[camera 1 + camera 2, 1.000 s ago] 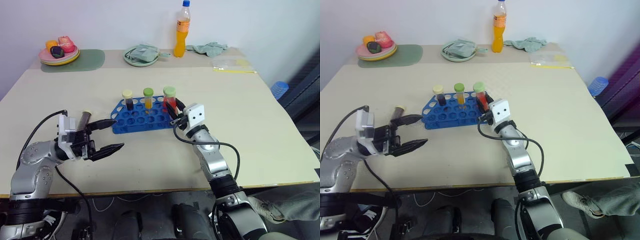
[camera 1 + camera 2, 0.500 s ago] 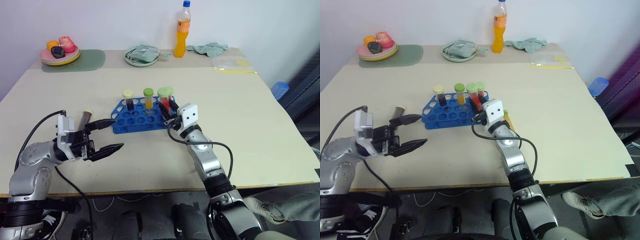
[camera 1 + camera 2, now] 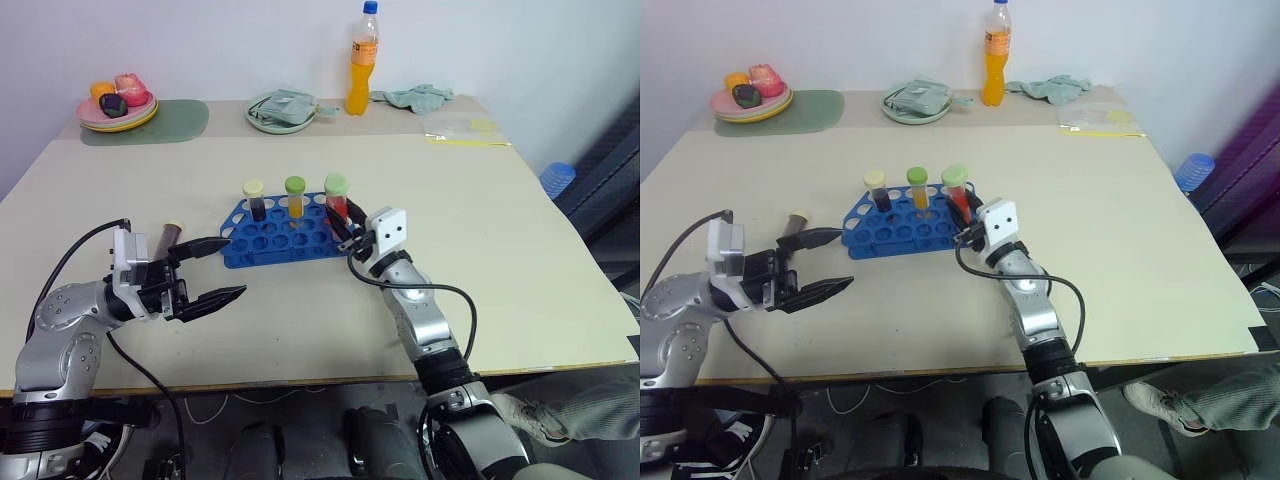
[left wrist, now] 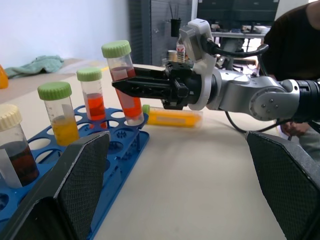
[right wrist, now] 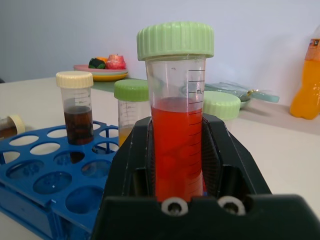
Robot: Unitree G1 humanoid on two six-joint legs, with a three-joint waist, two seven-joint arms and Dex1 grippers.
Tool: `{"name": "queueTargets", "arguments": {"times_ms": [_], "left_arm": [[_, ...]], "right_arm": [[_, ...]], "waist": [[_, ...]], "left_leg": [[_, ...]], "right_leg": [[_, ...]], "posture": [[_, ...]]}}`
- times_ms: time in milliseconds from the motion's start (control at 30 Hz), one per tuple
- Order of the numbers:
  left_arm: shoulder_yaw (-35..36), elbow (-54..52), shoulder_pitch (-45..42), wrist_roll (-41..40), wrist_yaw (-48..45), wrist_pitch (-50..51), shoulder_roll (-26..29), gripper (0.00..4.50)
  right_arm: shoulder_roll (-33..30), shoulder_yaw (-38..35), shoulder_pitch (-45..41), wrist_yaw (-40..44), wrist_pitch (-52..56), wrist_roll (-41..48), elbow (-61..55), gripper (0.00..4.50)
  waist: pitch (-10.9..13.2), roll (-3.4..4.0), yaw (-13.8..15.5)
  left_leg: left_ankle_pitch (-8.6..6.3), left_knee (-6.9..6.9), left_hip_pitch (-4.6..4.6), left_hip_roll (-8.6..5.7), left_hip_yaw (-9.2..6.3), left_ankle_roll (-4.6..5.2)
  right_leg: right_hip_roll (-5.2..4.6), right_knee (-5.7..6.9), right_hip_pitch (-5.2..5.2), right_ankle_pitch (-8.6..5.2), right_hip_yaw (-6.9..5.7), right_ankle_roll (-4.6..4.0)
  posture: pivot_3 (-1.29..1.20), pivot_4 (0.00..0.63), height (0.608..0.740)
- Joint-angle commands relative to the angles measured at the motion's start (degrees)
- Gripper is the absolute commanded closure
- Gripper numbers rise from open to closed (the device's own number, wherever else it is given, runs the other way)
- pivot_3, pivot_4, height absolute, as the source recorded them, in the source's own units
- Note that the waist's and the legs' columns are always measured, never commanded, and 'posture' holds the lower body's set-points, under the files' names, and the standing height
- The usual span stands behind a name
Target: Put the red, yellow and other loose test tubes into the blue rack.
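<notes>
The blue rack lies mid-table. In it stand a dark brown tube with a cream cap, a yellow tube with a green cap and a red tube. My right gripper is shut on another red tube with a green cap, tilted, its lower end at the rack's right end. A yellow tube lies on the table beside that gripper. A brown tube lies by my left gripper, which is open and holds nothing, left of the rack.
An orange drink bottle stands at the back, beside a green plate and a cloth. A fruit plate sits on a green mat back left. A plastic bag lies back right. A person sits at the front right of the table.
My right gripper swayed a little to the left with the red tube, then came back to about where it was. The left gripper has stayed still and open.
</notes>
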Motion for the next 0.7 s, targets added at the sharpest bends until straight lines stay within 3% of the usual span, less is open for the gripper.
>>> {"name": "queueTargets", "arguments": {"times_ms": [33,233,333,467,500,600,700], "left_arm": [[1.72,-1.63,-0.40,-1.34,0.07,-0.15,0.70,0.00],[1.78,-1.89,-0.23,-1.37,0.35,-0.04,0.92,0.00],[1.88,-2.15,-0.14,-1.45,0.54,0.04,0.97,0.00],[1.67,-2.18,-0.19,-1.35,0.71,0.01,0.89,0.00],[1.54,-2.22,-0.24,-1.32,0.79,-0.01,0.82,0.00],[1.24,-2.44,-0.21,-1.22,0.98,-0.21,0.57,0.00],[1.13,-2.98,0.26,-1.24,1.29,-0.25,0.30,0.00]], "right_arm": [[0.73,-0.05,-1.80,-0.37,-1.08,-0.06,0.87,3.76],[1.48,-2.50,-4.02,-1.02,-0.90,2.48,5.32,3.76],[2.17,-4.33,-3.17,2.68,0.34,7.52,3.95,2.29],[1.66,-4.73,-2.20,2.76,0.34,7.59,1.66,0.30],[0.97,-4.35,-1.89,2.34,0.09,6.28,0.85,0.07],[-2.44,-3.24,0.04,3.91,4.08,5.20,-5.89,0.07],[-8.87,-2.30,3.36,7.01,15.53,6.44,-17.72,0.07]], "waist": [[0.00,0.00,0.01],[0.00,0.00,-0.06],[0.00,0.01,0.01],[0.01,0.02,0.02],[0.01,0.02,0.02],[0.02,0.03,0.09],[0.02,0.03,0.36]], "left_leg": [[0.00,0.00,0.00,0.00,0.00,0.00],[0.00,0.00,0.02,0.00,0.00,0.00],[0.01,0.00,0.02,0.00,0.00,-0.02],[0.01,0.00,0.02,0.00,0.00,-0.02],[0.01,0.00,0.02,0.00,0.00,-0.02],[0.01,0.00,0.02,0.00,0.01,-0.02],[0.01,0.00,-0.02,-0.01,0.00,-0.02]], "right_leg": [[0.00,0.00,0.00,0.00,0.00,0.00],[0.00,0.01,0.00,0.00,0.00,0.00],[0.00,0.03,0.01,0.00,0.01,0.00],[0.00,0.03,0.01,0.00,0.00,0.00],[0.00,0.03,0.01,0.00,0.01,0.00],[-0.01,0.02,0.01,0.00,0.01,0.00],[-0.05,0.00,0.01,0.00,0.00,0.00]], "posture": [[0.00,0.150,0.740],[0.00,0.150,0.740],[0.00,0.150,0.740],[0.00,0.150,0.740],[0.00,0.150,0.740],[0.00,0.150,0.740],[0.00,0.150,0.740]]}}
